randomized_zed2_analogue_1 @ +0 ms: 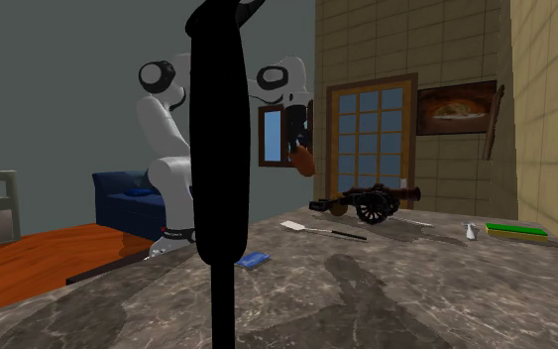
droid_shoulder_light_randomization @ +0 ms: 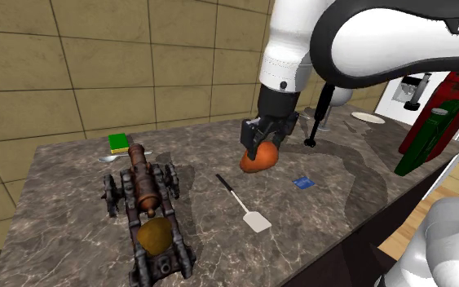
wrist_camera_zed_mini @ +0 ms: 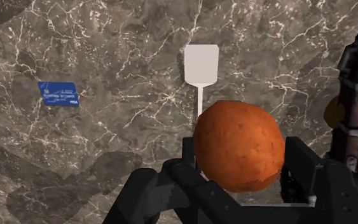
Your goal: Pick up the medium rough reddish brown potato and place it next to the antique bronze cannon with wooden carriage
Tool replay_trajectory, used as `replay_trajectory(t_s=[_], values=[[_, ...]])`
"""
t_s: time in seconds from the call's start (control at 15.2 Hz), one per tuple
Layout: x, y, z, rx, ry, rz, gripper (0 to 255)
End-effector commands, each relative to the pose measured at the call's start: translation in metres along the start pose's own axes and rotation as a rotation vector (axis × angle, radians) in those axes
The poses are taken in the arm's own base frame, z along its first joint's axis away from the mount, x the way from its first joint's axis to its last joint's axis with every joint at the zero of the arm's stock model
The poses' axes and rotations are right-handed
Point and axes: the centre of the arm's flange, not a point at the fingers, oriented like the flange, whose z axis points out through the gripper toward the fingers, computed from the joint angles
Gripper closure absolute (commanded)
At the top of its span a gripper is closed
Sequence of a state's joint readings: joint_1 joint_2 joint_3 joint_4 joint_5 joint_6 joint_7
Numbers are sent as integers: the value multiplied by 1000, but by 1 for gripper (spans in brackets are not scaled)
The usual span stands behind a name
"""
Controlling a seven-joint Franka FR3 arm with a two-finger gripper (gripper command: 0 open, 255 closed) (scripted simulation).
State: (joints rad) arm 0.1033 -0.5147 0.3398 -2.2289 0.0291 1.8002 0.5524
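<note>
The gripper (droid_shoulder_light_randomization: 262, 140) is closed on the reddish-brown potato (droid_shoulder_light_randomization: 258, 157), one black finger on each side of its round body. The grip sits on the upper half, so most of the potato hangs below the fingertips, free to be set down first. The potato is in the air above the dark marble counter (droid_shoulder_light_randomization: 72, 212), well clear of it, probably so that it can travel over the white spatula (droid_shoulder_light_randomization: 244, 205) without touching it. The spatula lies between the potato and the cannon (droid_shoulder_light_randomization: 144, 200), and a small blue card (droid_shoulder_light_randomization: 302, 183) lies on the other side. The cannon stands well apart, toward the shoulder view's left, with a yellowish-brown lump (droid_shoulder_light_randomization: 156, 235) on the rear of its carriage (I cannot tell what it is). The arm comes in from the shoulder view's upper right, its forearm almost level and the wrist bent straight down, so the hand points at the counter. I judge that the lifting is done and the carrying toward the cannon remains.
</note>
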Motion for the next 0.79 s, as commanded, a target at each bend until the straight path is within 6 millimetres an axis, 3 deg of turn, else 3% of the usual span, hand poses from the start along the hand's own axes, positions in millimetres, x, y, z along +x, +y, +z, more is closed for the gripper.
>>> replay_trajectory(t_s=[0.0,0.73], values=[[-16,-23,-2,0,0,1,255],[-100,-137,-22,0,0,1,255]])
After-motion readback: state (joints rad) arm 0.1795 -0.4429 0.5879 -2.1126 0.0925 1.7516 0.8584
